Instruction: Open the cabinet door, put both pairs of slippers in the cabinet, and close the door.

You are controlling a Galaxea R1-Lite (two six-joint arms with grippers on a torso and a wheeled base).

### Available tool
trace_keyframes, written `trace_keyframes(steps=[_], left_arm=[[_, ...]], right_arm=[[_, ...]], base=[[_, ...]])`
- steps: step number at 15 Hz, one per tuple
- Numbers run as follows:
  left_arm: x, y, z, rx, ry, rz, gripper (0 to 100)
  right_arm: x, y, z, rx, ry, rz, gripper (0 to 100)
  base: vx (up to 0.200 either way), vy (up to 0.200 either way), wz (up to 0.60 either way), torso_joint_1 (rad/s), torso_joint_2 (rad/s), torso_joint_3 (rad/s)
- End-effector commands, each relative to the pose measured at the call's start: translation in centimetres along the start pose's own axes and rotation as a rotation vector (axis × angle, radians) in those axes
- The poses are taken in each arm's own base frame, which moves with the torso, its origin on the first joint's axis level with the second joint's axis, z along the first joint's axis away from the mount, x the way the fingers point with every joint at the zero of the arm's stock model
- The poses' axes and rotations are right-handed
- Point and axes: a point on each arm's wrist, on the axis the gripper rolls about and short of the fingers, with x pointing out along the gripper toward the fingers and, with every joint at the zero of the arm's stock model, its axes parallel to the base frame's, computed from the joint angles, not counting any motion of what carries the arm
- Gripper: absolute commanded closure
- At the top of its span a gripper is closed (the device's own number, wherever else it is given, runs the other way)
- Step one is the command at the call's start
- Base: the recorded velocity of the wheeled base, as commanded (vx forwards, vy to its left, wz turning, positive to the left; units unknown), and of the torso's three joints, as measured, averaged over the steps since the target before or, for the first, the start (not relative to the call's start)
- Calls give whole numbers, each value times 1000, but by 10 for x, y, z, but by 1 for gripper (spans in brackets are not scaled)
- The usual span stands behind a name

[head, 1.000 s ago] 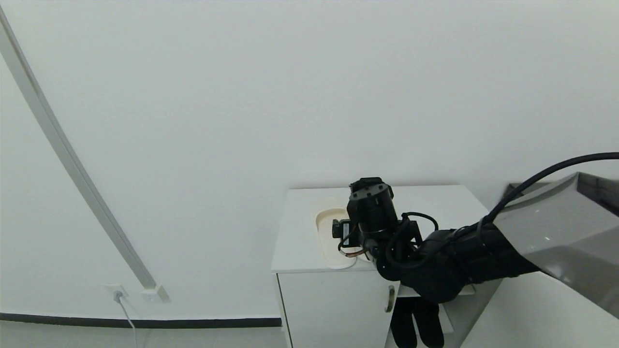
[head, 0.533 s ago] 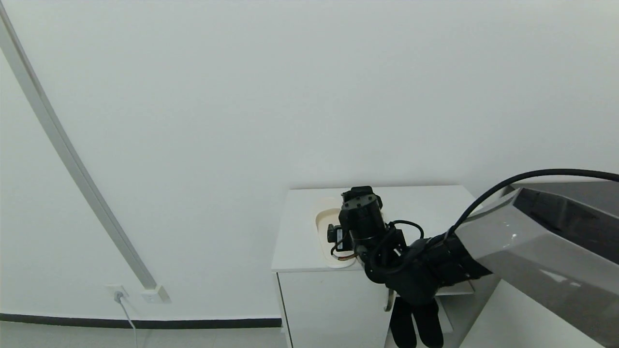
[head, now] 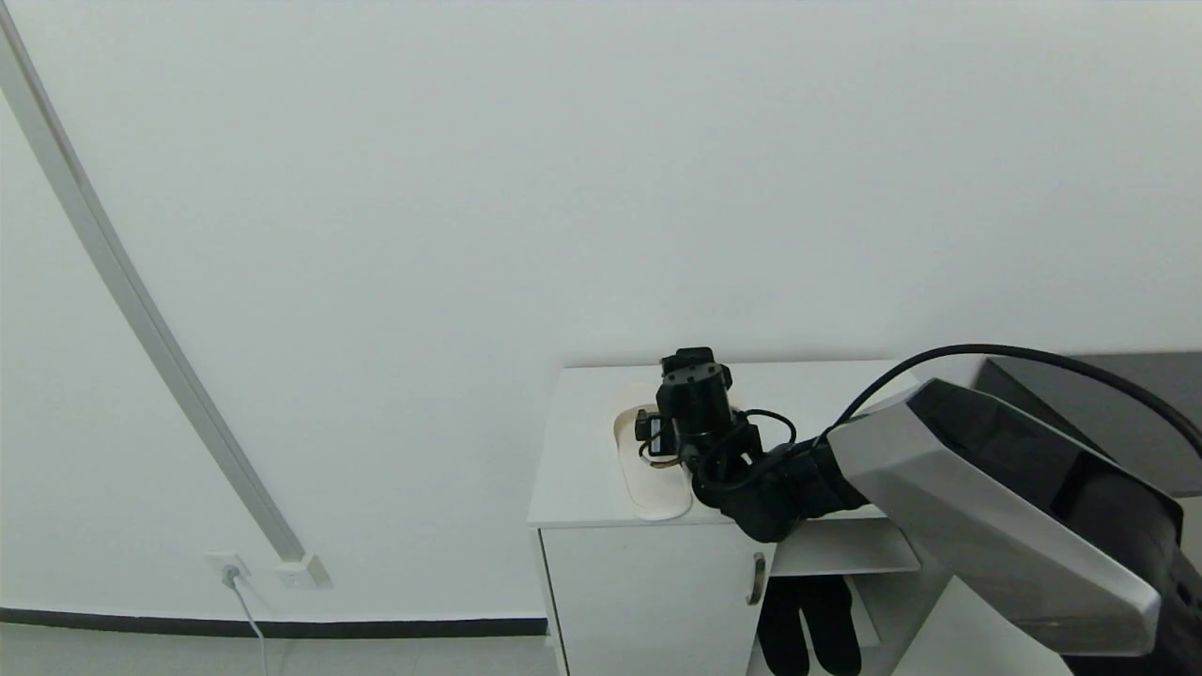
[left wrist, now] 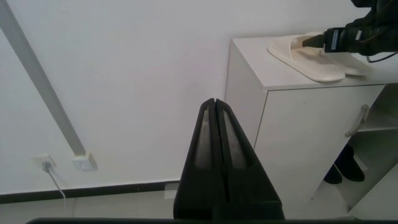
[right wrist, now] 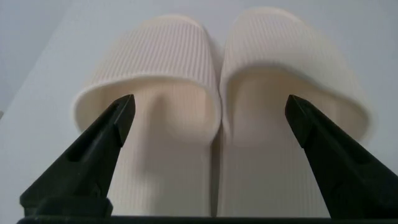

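Right gripper (right wrist: pixel 210 102) fingers are spread wide, one at the opening of each of the cream slippers (head: pixel 646 483). The pair lies touching, no gap between them. Cabinet top (head: pixel 845 394) has room to the slippers' right; the wall (head: pixel 601 188) closes off the back. Right bay stands open, with access above the shelf (head: pixel 836 549); black slippers (head: pixel 809 624) take the space below. Left door (head: pixel 648 601) is shut, handle (head: pixel 757 578) at its right edge.

Head and left wrist views share the cabinet (head: pixel 648 601); right wrist sits close over slippers (right wrist: pixel 186 81).

ribbed matt slippers (right wrist: pixel 180 68) (foam-like), smooth white cabinet (head: pixel 582 469)
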Motion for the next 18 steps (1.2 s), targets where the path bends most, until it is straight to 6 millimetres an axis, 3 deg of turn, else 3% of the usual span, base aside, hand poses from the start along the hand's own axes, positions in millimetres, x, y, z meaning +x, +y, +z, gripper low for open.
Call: trace_keyframes(steps=[1,7,8,15,17,18], left_arm=[[0,0,0,0,2,0,100],[0,0,0,-3,0,0,100],[0,0,0,-3,2,0,100],[0,0,0,-6,0,12,100],[0,0,0,-6,0,12,100],[0,0,0,-6,0,12,100]], right_arm=[[20,-3,-13,-4,3,-19,0],[22,-2,-9,-24,-7,-5,0],[22,-2,-9,-23,-8,-4,100],[21,-2,-7,-20,-12,3,100],[11,-3,4,-14,-24,8,100],[-7,-7,19,-14,-26,16,100]], base=[[0,0,0,0,0,0],[0,0,0,0,0,0],[0,0,0,0,0,0],[0,0,0,0,0,0],[0,0,0,0,0,0],[0,0,0,0,0,0]])
